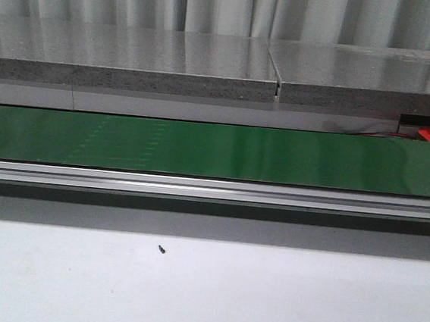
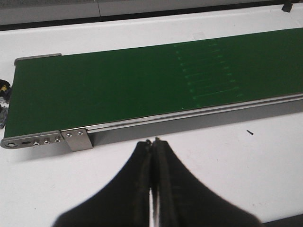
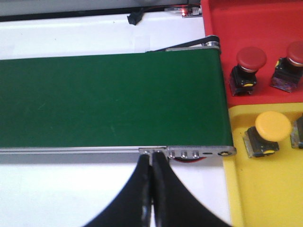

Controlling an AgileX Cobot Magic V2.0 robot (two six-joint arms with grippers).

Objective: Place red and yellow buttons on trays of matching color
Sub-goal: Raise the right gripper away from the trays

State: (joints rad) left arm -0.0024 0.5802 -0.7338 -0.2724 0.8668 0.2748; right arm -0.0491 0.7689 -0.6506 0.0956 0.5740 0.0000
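Left gripper, right gripper both pressed together, empty — green belt bare, no writing legible.

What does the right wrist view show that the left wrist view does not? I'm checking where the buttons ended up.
Only the right wrist view shows the red tray holding a red button, and the yellow tray holding a yellow button. Only the left wrist view shows the belt's other end and a small dark speck on the table. Both show the bare green belt and a shut gripper: right gripper, left gripper.
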